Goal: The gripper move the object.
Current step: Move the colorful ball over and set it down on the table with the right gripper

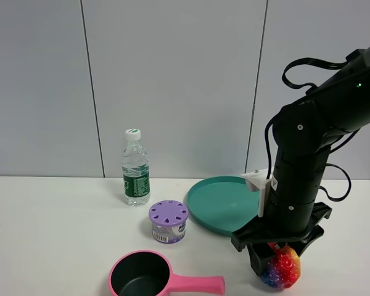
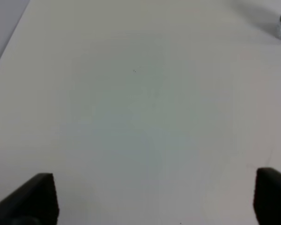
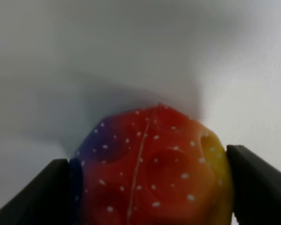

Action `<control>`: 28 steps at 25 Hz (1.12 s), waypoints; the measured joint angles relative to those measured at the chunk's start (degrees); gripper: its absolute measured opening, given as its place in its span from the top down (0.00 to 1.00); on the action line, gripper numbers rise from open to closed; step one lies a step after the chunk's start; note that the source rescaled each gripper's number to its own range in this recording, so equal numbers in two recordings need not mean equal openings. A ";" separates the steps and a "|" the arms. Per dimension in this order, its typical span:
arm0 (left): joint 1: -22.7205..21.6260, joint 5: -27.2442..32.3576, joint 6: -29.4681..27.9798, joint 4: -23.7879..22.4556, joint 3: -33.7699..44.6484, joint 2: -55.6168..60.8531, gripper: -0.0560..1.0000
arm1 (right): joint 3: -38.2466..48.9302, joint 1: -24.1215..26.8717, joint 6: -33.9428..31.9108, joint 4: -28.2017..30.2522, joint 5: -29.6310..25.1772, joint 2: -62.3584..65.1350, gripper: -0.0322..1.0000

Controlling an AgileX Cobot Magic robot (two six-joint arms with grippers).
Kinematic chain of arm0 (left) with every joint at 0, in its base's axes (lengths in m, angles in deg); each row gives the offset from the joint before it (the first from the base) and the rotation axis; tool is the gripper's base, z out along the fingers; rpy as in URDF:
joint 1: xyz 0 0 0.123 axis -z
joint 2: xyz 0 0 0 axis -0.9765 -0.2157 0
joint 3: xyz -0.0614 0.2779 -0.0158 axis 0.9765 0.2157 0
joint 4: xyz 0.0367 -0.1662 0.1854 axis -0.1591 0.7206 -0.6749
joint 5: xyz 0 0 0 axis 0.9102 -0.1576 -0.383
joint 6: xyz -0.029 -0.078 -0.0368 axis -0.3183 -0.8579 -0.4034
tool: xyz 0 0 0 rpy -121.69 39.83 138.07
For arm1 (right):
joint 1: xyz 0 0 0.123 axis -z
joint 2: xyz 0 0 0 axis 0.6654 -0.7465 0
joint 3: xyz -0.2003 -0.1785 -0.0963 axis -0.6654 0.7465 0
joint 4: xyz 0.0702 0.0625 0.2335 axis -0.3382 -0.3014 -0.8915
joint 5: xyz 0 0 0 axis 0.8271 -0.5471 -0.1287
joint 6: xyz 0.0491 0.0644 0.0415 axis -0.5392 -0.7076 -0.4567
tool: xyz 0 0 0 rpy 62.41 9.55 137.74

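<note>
A lab-like test bench: white table [image 1: 49, 234], grey panelled wall [image 1: 172, 74], black robot arm [image 1: 308, 160].

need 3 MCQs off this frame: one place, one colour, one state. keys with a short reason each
1. Relative to the teal plate, the rainbow ball is:
A. on it
B. under it
C. off it, between the right gripper's fingers

2. The round can's lid is:
A. purple
B. green
C. pink

3. The left gripper is:
A. shut on a spoon
B. open, holding nothing
C. shut on the ball

1 C: black fingers touch both its sides in the right wrist view.
2 A: the holed lid is lilac-purple.
3 B: its fingers stand wide apart over bare table.
</note>
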 joint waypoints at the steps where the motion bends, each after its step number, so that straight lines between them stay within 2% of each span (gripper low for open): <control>1: 0.00 0.00 0.00 0.00 0.00 0.00 0.00 | 0.00 0.00 0.00 0.00 0.00 0.00 0.97; 9: 0.00 0.00 0.00 0.00 0.00 0.00 0.00 | 0.00 -0.04 0.00 0.00 -0.85 0.87 0.97; 13: 0.00 0.00 0.00 0.00 0.00 0.00 0.00 | 0.00 -0.98 0.00 -0.09 -2.65 6.64 0.97; 18: 0.00 0.00 0.00 0.00 0.00 0.00 0.00 | -0.92 -1.23 0.75 -5.37 -3.94 17.08 0.97; 20: 0.00 0.00 0.00 0.00 0.00 0.00 0.00 | -3.07 -1.63 4.00 -10.38 -4.28 20.65 0.97; 24: 0.00 -0.01 0.00 0.00 0.00 0.00 0.00 | -10.97 -5.75 16.26 -19.19 -4.17 23.91 0.97; 28: 0.00 -0.01 0.00 0.00 0.00 0.00 0.00 | -19.45 -11.77 24.92 -23.67 -1.63 21.62 0.97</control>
